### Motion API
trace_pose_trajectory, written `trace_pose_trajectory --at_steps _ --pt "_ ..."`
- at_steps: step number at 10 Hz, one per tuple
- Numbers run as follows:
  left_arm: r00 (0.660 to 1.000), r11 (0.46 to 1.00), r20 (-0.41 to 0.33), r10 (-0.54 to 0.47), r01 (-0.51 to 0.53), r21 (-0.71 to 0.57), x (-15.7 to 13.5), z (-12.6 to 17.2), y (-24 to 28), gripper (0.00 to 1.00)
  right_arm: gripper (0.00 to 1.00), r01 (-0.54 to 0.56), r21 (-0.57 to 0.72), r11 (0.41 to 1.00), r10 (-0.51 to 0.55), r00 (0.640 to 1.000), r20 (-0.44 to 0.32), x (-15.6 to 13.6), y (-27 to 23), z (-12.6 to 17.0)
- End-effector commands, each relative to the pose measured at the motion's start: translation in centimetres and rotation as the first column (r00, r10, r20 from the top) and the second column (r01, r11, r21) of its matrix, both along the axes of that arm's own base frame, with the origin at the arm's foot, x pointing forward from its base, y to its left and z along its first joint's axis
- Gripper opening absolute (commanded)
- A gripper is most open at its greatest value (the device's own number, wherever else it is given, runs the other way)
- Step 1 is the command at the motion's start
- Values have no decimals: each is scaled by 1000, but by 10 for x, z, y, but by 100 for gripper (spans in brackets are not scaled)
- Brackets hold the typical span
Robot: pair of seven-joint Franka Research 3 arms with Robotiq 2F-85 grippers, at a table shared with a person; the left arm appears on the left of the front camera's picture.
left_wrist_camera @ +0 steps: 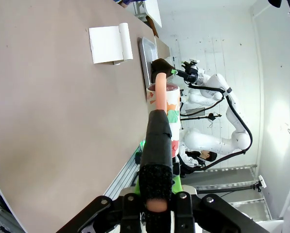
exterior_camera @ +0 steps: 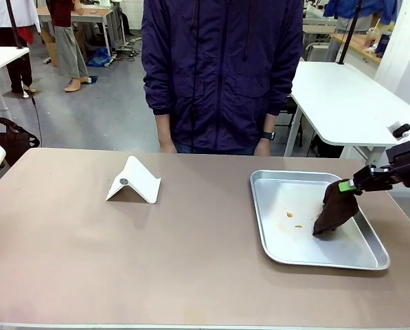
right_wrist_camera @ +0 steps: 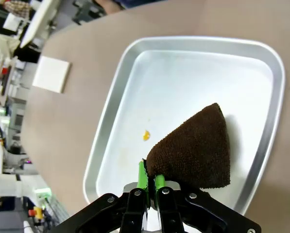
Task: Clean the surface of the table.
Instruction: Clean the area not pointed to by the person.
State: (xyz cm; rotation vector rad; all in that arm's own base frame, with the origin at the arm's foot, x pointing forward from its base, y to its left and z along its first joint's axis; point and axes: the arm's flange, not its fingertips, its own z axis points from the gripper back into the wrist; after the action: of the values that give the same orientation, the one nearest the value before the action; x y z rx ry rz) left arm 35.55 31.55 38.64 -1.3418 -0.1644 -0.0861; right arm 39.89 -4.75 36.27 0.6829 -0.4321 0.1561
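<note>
Judging by how things lie, the step in hand is unloading dirt into the tray, not wiping the bench (exterior_camera: pixel 122 261) itself. Its brownish top looks free of crumbs as far as I can see. The bench takes the whole foreground of the front view. Its long axis runs from 9 o'clock to 3 o'clock, the flat top faces up, and the far long edge is toward the person (exterior_camera: pixel 222 69) at 12 o'clock.

The silver tray (exterior_camera: pixel 257 206) lies on the bench at about 3 o'clock. A brown cloth (exterior_camera: pixel 335 210) hangs over the 3 o'clock half of the tray. Its lower corner is touching the tray floor or just above it; I cannot tell which. A white folded stand (exterior_camera: pixel 132 182) sits on the bench at about 10 o'clock, well apart from the tray.

The right tool (exterior_camera: pixel 349 184) is closed tight on the upper corner of the cloth. The left tool (left_wrist_camera: pixel 157 196) is closed on the pink handle of a patterned cup, with a black foam sleeve, seemingly off the edge of the bench. A few orange crumbs (exterior_camera: pixel 289 214) lie on the tray floor, at the 9 o'clock side of the cloth.

The next move, I think, calls for lifting the cloth clear of the tray rim. Then it should be carried low toward 9 o'clock over the top, going around the stand.
</note>
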Motion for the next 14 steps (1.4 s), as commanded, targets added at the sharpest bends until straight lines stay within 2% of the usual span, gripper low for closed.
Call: trace_pose_trajectory --at_steps 1,3,5,8,12,14 --pt "1000 1000 6 0 0 -15 -2 5 -1 22 6 -1 -47 999 -1 999 -44 1 12 -21" --pt "1000 1000 6 0 0 -15 -2 5 -1 22 6 -35 -32 999 33 998 -61 15 24 -43" --pt "1000 1000 6 0 0 -15 -2 5 -1 22 6 -39 -71 997 32 995 -96 23 36 -66" --pt "1000 1000 6 0 0 -15 -2 5 -1 22 6 -80 -75 994 68 986 -149 27 57 -86" --pt "1000 1000 6 0 0 -15 -2 5 -1 22 6 -159 -14 987 156 980 -125 31 82 -89" --pt "1000 1000 6 0 0 -15 -2 5 -1 22 6 -214 75 974 221 969 -109 30 96 -85"
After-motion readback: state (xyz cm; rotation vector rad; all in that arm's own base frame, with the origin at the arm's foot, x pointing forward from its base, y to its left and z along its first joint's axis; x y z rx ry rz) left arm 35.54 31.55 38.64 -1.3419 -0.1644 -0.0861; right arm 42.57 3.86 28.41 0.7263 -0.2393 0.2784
